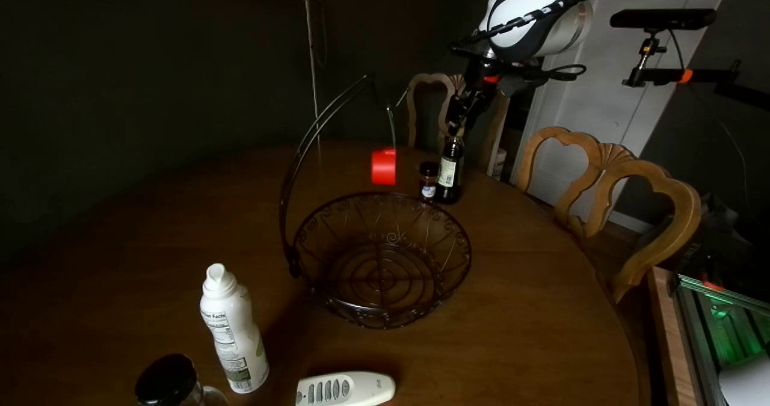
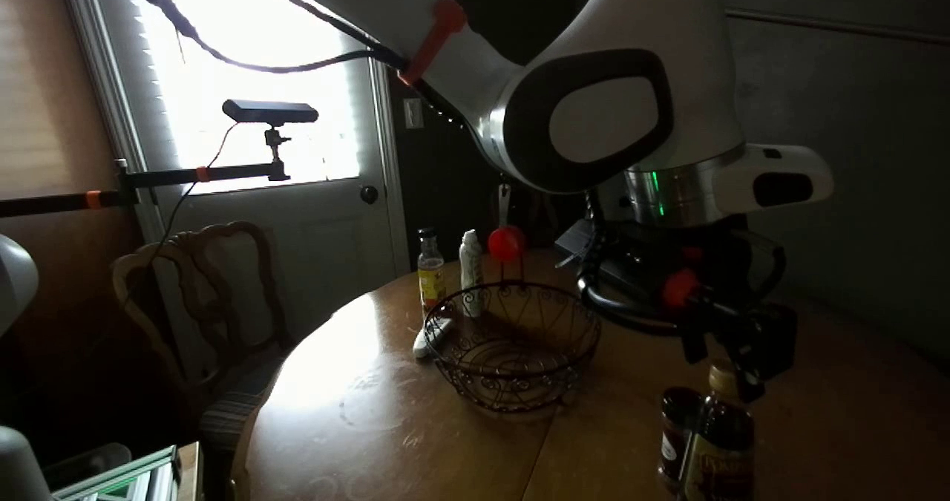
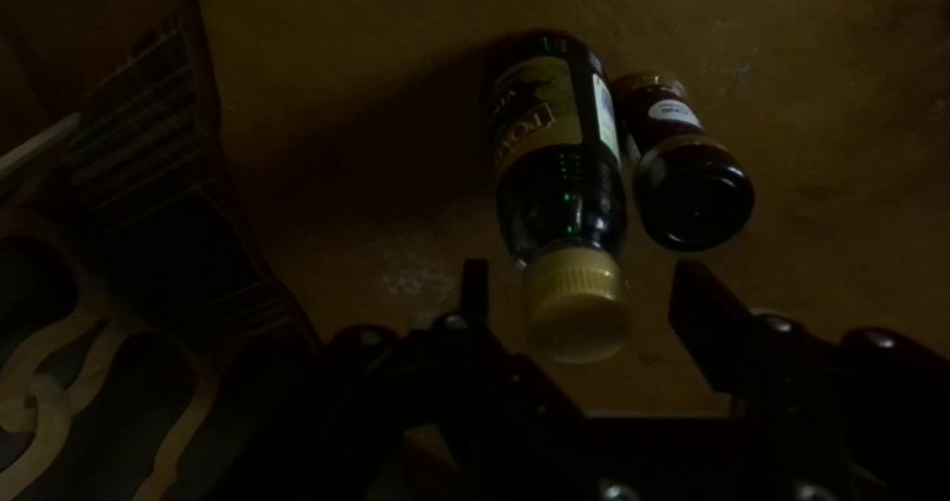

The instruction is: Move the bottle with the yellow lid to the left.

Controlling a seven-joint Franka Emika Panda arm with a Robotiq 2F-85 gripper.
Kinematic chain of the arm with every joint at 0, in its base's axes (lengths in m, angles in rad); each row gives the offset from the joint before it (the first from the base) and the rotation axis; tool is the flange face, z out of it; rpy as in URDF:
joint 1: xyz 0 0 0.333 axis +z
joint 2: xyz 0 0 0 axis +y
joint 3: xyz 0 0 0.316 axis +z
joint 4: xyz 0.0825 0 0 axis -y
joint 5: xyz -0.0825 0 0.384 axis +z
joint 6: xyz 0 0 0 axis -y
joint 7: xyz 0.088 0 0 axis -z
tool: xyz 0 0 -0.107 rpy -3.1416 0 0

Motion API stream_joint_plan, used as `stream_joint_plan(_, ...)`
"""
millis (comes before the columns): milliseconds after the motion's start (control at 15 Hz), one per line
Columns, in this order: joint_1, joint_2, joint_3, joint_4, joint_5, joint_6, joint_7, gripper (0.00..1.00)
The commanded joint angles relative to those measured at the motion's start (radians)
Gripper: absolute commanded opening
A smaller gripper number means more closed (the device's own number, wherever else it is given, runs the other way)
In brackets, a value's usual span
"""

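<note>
The dark bottle (image 3: 557, 189) stands upright on the table, with a pale label around its body. It also shows in both exterior views (image 1: 449, 174) (image 2: 720, 449). Its yellow lid (image 3: 576, 304) tops the neck and also shows in an exterior view (image 2: 724, 378). My gripper (image 3: 579, 271) is open, with one finger on each side of the lid and a visible gap on both sides. In both exterior views the gripper (image 1: 460, 117) (image 2: 721, 371) is at the top of the bottle, and the arm reaches down from above.
A short dark jar (image 3: 694, 189) stands right beside the bottle. A wire basket (image 1: 385, 316) with a tall handle and a hanging red cup (image 1: 384, 166) stands mid-table. A white bottle (image 1: 234, 328), a remote (image 1: 355, 388) and a black-capped bottle (image 2: 431, 274) are across the basket from the dark bottle. Chairs (image 1: 637, 195) line the table edge.
</note>
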Motion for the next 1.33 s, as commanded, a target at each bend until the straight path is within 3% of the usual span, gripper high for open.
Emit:
stream_joint_plan(0, -0.021, 0.032, 0.017, 0.016, 0.014, 0.043, 0.002, 0.65)
stream_joint_plan(200, -0.022, 0.043, 0.017, 0.016, 0.006, 0.058, 0.008, 0.64)
stream_joint_plan(333, -0.021, 0.045, 0.016, 0.015, -0.002, 0.056, 0.012, 0.37)
stream_joint_plan(533, -0.015, 0.029, 0.015, 0.015, -0.017, 0.028, 0.024, 0.13)
stream_joint_plan(867, 0.021, -0.059, -0.022, 0.007, -0.193, -0.062, 0.183, 0.13)
stream_joint_plan(1000, 0.027, -0.124, -0.018, 0.0, -0.258, -0.149, 0.235, 0.13)
stream_joint_plan(1267, 0.028, -0.288, 0.037, -0.036, -0.249, -0.368, 0.165, 0.13)
